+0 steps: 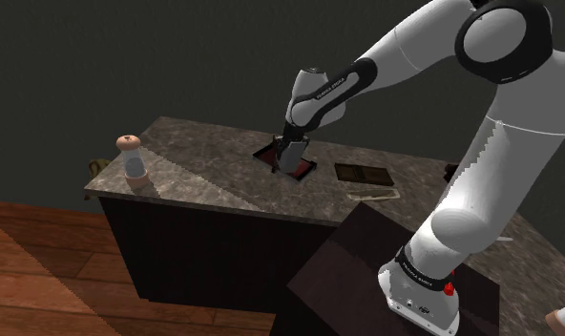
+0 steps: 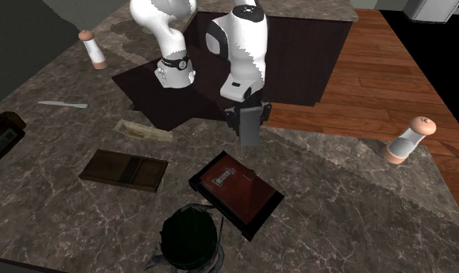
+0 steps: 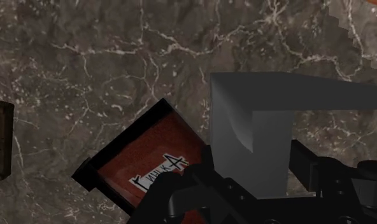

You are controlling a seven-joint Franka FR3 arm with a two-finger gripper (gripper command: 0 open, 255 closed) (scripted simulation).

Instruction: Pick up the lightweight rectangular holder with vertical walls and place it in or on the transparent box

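shoulder: beside stand (image 1: pixel 352 272), facing counter (image 1: pixel 204 177) | second exterior: opposite (high, nearer) | wrist: close, straight down | shared: counter

The grey holder (image 3: pixel 289 127) covers one corner of the red-floored box (image 3: pixel 149 156), and the writing on that box's white label (image 3: pixel 156 173) can only partly be read. A dark bottle (image 2: pixel 1 133) is cropped by the picture. So is a round black object (image 2: pixel 188 239) near the counter's (image 2: pixel 336 209) edge.

White arm (image 1: pixel 491 134) reaching forward, elbow high, pincer (image 1: pixel 292 153) pointing down (clamped on a grey holder (image 3: pixel 263 127))
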